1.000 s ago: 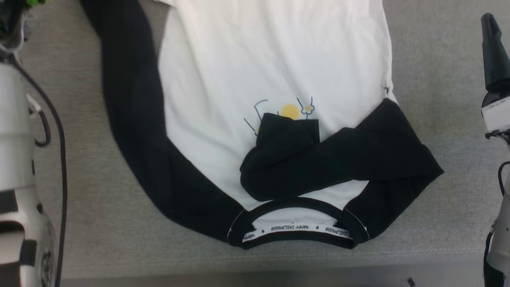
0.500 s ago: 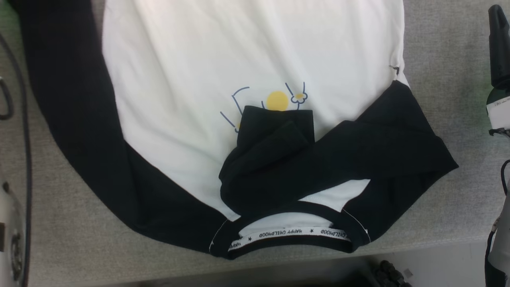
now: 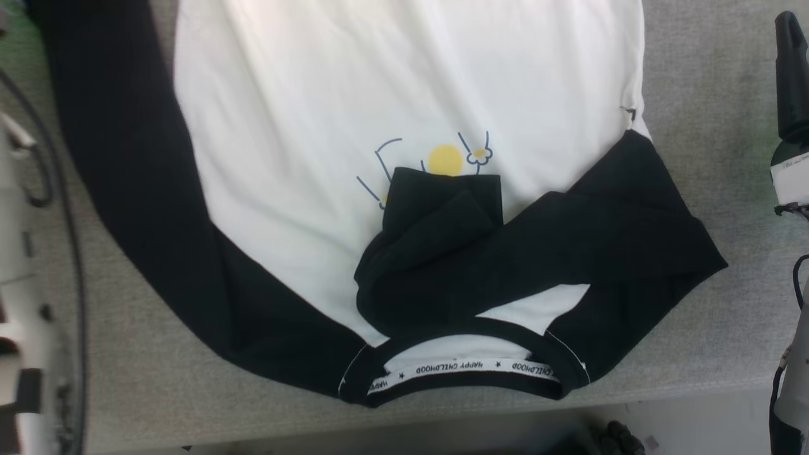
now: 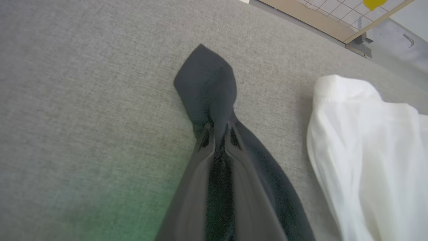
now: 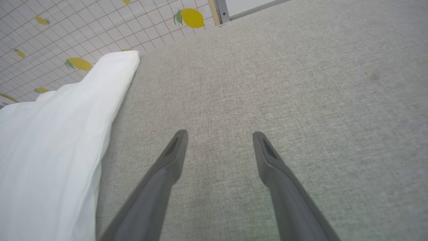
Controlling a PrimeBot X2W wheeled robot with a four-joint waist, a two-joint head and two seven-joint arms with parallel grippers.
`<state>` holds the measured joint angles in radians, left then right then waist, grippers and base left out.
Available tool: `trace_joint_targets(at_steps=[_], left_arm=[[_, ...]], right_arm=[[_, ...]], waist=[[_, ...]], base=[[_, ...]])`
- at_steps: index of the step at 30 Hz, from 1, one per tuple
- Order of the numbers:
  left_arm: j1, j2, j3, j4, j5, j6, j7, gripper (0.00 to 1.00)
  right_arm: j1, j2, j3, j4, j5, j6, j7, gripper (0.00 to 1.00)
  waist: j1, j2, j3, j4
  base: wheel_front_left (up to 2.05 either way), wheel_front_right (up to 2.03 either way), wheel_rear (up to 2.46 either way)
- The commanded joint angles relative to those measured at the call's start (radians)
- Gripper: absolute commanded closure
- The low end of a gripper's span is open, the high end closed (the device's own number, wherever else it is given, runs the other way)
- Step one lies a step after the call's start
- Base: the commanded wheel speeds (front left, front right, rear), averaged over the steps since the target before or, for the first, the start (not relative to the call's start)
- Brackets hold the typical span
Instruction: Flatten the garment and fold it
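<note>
Neckband of soft black-and-white colour-block T-shirt [image 3: 411, 76] lies at near edge of grey fabric table [image 3: 695, 63], one black sleeve folded across the chest. Left gripper [image 4: 217, 129] clamped on the other sleeve's end; right gripper [image 5: 219, 134] jaws apart over bare table beside the white body.

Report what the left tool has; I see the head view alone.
Observer: The left tool is pinched shut on the garment, near the end of its black sleeve.
Operator: Check the right tool's jaws.
Observer: The right tool stands open above the bare grey surface, gripping nothing.
Operator: Say what lies beyond it.
Observer: A lemon-printed checked panel borders the surface's far edge.
</note>
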<state>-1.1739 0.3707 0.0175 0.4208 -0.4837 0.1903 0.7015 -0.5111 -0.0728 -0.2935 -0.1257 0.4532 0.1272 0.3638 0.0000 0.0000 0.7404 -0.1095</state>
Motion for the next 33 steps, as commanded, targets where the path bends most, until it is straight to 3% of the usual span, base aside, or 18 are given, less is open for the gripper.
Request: trace_joint_targets(at_steps=[1,10,18,26,33], left_arm=[[0.028,-0.031,0.019,0.007,-0.029,0.006,-0.038,1.00],[0.121,-0.082,0.182,0.023,-0.176,-0.067,-0.268,1.00],[0.300,-0.113,0.217,-0.056,-0.243,-0.165,-0.314,1.00],[0.437,-0.232,0.069,-0.246,-0.230,-0.226,-0.273,1.00],[0.477,-0.314,-0.139,-0.298,-0.254,-0.208,-0.232,1.00]], right_arm=[[-0.004,-0.003,0.000,0.009,-0.008,0.003,-0.010,0.00],[0.045,-0.010,-0.022,0.054,-0.028,0.003,-0.001,0.00],[0.121,0.003,-0.036,0.096,-0.046,0.003,0.002,0.00],[0.189,0.013,-0.042,0.117,-0.072,0.003,0.010,0.00],[0.224,0.019,-0.040,0.119,-0.078,0.003,0.012,0.00]], waist=[[0.0000,0.0000,-0.051,0.027],[0.0000,0.0000,-0.252,0.099],[0.0000,0.0000,-0.429,0.126],[0.0000,0.0000,-0.554,0.126],[0.0000,0.0000,-0.591,0.112]], base=[[0.00,0.00,0.00],[0.00,0.00,0.00],[0.00,0.00,0.00],[0.00,0.00,0.00],[0.00,0.00,0.00]])
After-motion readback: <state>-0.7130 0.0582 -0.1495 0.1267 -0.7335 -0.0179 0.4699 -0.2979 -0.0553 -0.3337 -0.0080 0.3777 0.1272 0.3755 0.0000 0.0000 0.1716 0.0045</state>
